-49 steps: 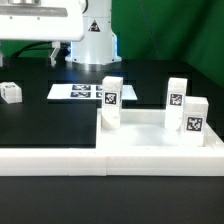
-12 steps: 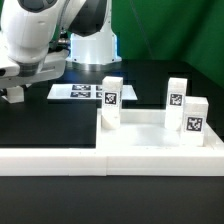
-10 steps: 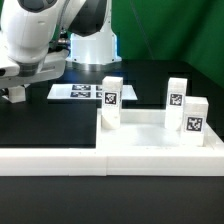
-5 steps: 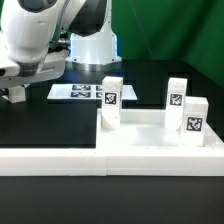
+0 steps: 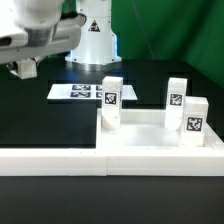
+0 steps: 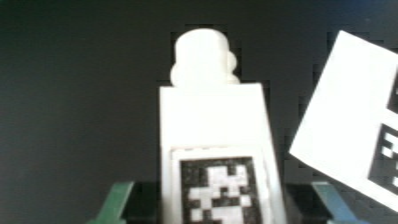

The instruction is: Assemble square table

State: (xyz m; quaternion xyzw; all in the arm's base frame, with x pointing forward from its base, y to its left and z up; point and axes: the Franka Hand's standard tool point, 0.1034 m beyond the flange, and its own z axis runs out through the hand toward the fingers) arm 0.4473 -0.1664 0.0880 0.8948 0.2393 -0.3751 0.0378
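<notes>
My gripper (image 5: 25, 68) hangs at the exterior view's upper left, shut on a small white tagged leg (image 5: 24, 70) held above the black table. In the wrist view the same leg (image 6: 214, 130) runs lengthwise between my green fingertips (image 6: 121, 205), its tag near the jaws and its rounded peg pointing away. The square tabletop (image 5: 150, 128) lies at the exterior view's right. Three more white tagged legs stand upright on it: one at its left corner (image 5: 111, 100), one at the back right (image 5: 177, 95), one at the front right (image 5: 194, 115).
The marker board (image 5: 80, 92) lies flat behind the tabletop, and its edge shows in the wrist view (image 6: 356, 110). A long low white border wall (image 5: 60, 160) runs along the front. The robot base (image 5: 95, 40) stands at the back.
My gripper was low over the table at the exterior view's left around the leg. It has now risen, lifting the leg off the table.
</notes>
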